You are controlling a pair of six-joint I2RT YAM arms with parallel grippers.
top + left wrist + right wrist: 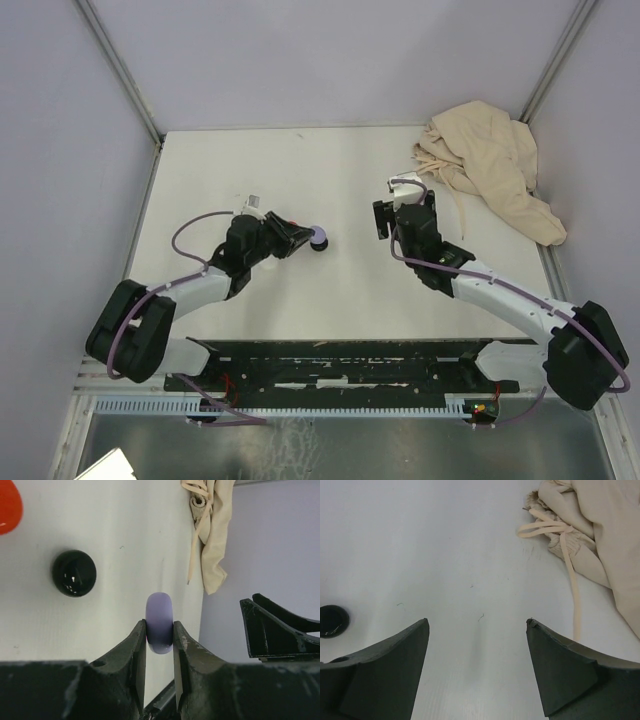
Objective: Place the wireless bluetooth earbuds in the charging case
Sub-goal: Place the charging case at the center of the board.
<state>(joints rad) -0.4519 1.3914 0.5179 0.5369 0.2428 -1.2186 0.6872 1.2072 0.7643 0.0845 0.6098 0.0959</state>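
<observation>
Near the lavender disc [159, 622] lies a black disc [74, 573].

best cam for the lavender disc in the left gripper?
Left wrist: the lavender disc sits mid-frame, edge-on, pinched between the fingers of the left gripper. Top external shows only a small lavender spot at those fingertips. Right wrist doesn't show it.

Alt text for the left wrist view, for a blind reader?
The left gripper has its jaws shut on a lavender rounded piece. A black round disc lies on the white table to its left, a beige cloth beyond.
</observation>
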